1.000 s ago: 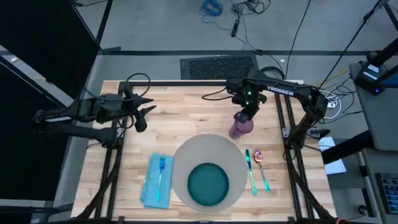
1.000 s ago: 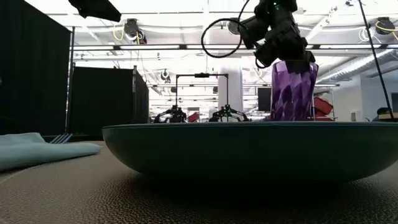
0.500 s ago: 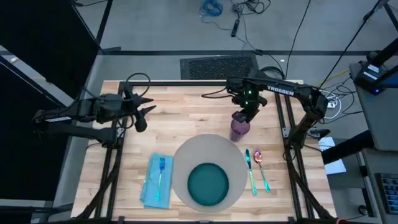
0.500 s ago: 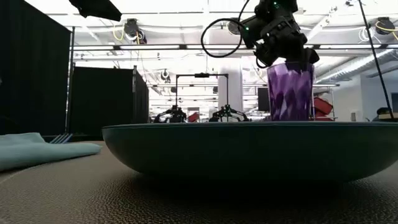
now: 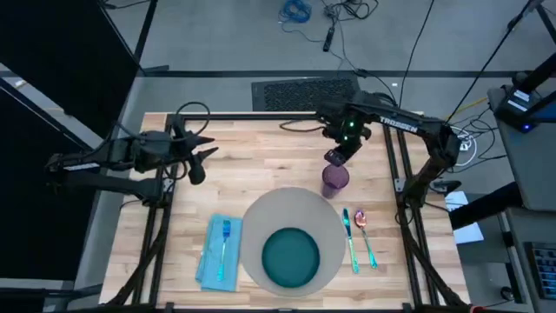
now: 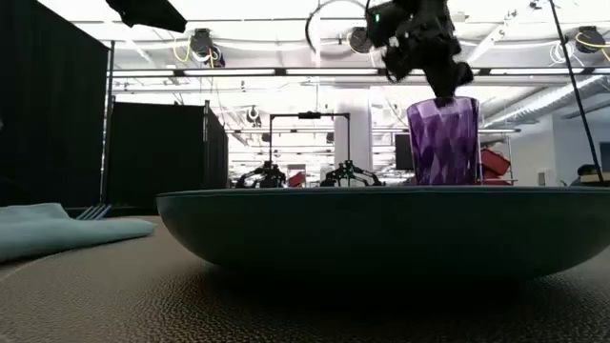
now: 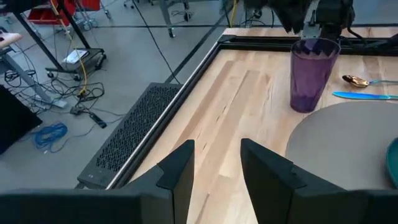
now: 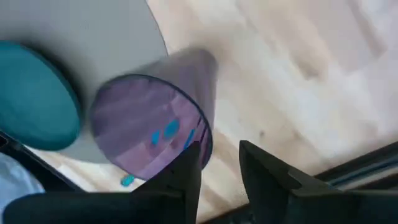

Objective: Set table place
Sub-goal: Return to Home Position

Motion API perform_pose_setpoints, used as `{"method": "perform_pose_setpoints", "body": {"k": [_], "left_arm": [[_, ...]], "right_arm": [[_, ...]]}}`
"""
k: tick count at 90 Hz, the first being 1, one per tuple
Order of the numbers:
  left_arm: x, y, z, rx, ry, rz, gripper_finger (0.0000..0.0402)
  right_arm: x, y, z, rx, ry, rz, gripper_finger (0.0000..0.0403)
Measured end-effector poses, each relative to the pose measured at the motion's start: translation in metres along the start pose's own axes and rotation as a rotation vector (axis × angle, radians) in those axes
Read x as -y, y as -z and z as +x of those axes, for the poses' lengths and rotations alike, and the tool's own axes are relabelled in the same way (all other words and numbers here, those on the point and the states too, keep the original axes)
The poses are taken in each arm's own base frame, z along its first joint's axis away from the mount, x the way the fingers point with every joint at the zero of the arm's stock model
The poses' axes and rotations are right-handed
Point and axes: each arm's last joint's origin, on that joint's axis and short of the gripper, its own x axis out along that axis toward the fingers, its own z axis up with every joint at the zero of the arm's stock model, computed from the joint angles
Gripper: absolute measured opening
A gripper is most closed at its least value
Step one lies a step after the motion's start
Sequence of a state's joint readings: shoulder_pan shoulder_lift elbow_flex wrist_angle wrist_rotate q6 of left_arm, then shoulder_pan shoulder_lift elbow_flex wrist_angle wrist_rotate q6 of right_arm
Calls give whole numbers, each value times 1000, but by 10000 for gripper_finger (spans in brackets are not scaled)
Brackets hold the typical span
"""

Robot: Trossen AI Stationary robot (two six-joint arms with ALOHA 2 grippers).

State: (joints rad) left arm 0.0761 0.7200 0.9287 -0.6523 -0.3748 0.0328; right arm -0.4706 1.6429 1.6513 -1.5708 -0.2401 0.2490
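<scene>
A purple tumbler (image 5: 334, 180) stands upright on the table (image 5: 261, 156), just past the far right rim of the round grey placemat (image 5: 257, 219). A teal plate (image 5: 291, 258) lies on the mat. My right gripper (image 5: 334, 157) hangs open just above the tumbler's far rim (image 6: 448, 101), with nothing between its fingers (image 8: 186, 177). In the left wrist view the tumbler (image 7: 313, 74) rests on its base. My left gripper (image 5: 204, 161) waits open at the table's far left.
A blue napkin (image 5: 213, 261) with a blue fork (image 5: 224, 239) on it lies left of the mat. A blue-handled knife (image 5: 350, 239) and a spoon (image 5: 365, 235) lie to its right. Bare wood stretches between the two arms along the far half.
The tumbler, tilted in my right gripper a second ago, has come upright on the table beside the mat. My right gripper has let go of its rim, risen and drawn back a little toward the far edge.
</scene>
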Motion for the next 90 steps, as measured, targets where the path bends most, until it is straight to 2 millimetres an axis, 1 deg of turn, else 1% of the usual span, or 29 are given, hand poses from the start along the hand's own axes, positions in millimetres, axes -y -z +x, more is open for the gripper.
{"method": "perform_pose_setpoints", "body": {"k": [9, 13, 17, 21, 30, 36, 42, 47, 52, 57, 61, 69, 76, 83, 90], "left_arm": [[0, 0, 0, 0, 0, 0, 116], [0, 0, 0, 0, 0, -1, 116], [0, 0, 0, 2, 3, -1, 116], [0, -1, 0, 11, 14, -3, 116], [1, -5, -3, 58, 63, -4, 116], [0, -7, -6, 101, 91, 0, 116], [-1, -10, -10, 138, 109, 1, 116], [-1, -10, -12, 155, 128, 9, 116], [-1, -11, -14, 166, 135, 7, 116], [-2, -10, -15, 169, 136, 5, 116], [-2, -10, -16, 172, 136, 4, 116], [-2, -9, -16, 173, 136, 4, 116], [-3, -7, -17, 176, 135, 0, 116], [-4, -5, -20, 184, 132, -10, 116], [-5, -3, -23, 201, 126, -27, 116]], "right_arm": [[-6, 12, -32, 114, -67, -56, 95], [-8, 24, -48, 172, -102, -79, 95], [-10, 40, -65, 237, -129, -106, 95], [-11, 61, -80, 299, -151, -123, 95], [-7, 122, -108, 454, -175, -160, 95], [-1, 165, -118, 552, -172, -175, 96], [7, 202, -119, 633, -228, -178, 96], [14, 225, -116, 703, -316, -199, 96], [22, 242, -106, 761, -401, -227, 96], [30, 250, -89, 799, -466, -250, 96], [35, 254, -71, 811, -519, -287, 96], [41, 252, -33, 856, -632, -404, 96], [41, 246, -2, 928, -727, -540, 96], [41, 241, 17, 1086, -790, -667, 96], [41, 236, 34, 1227, -813, -771, 96]]}}
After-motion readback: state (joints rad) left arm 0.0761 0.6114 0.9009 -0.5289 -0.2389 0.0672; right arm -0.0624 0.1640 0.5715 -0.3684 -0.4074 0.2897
